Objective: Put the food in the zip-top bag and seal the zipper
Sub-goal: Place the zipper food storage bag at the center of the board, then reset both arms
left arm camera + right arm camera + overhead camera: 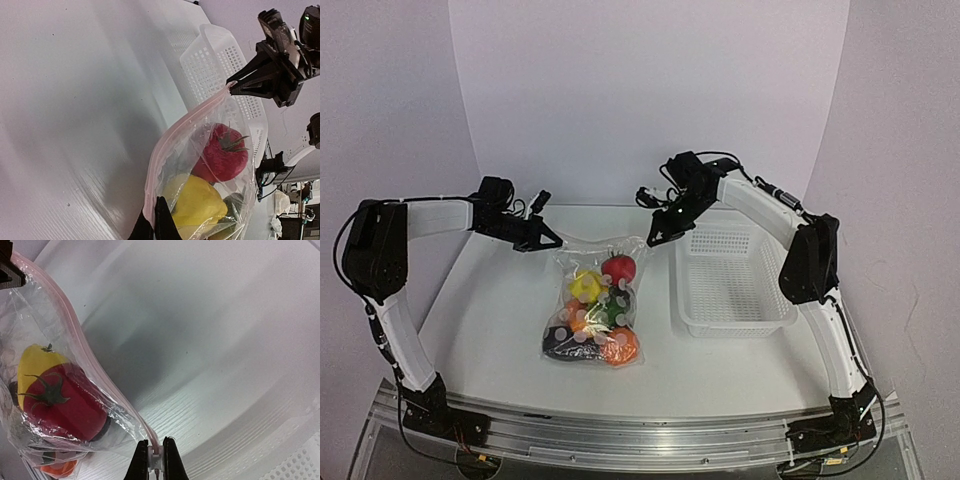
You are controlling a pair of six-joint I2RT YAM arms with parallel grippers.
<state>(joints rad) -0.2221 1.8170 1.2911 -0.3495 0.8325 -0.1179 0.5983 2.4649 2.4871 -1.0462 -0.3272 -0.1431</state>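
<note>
**Food bagged; zipper held taut at both ends, seal state unclear**

The zip-top bag is held up by its top corners over the middle of the table, its mouth turned away from the arm bases. All the food that can be seen is already inside it: a red piece and the yellow pepper near the mouth, and the orange pumpkin at the closed bottom. The loading step is judged done; whether the sealing step is too cannot be told.

The zipper is stretched as a pinkish strip between the two arms. The left gripper is clamped tight on the bag's left top corner, and the right gripper is pinched just as narrowly on the right top corner. Whether the strip is pressed together along its whole length cannot be told.

For the next move, both grippers would have to open and let go of the bag. The red piece is crowded close under the zipper.

The white basket is standing just beside the bag on the right, with nothing seen in it. It is near the right arm's path, though apart from the zipper line.
</note>
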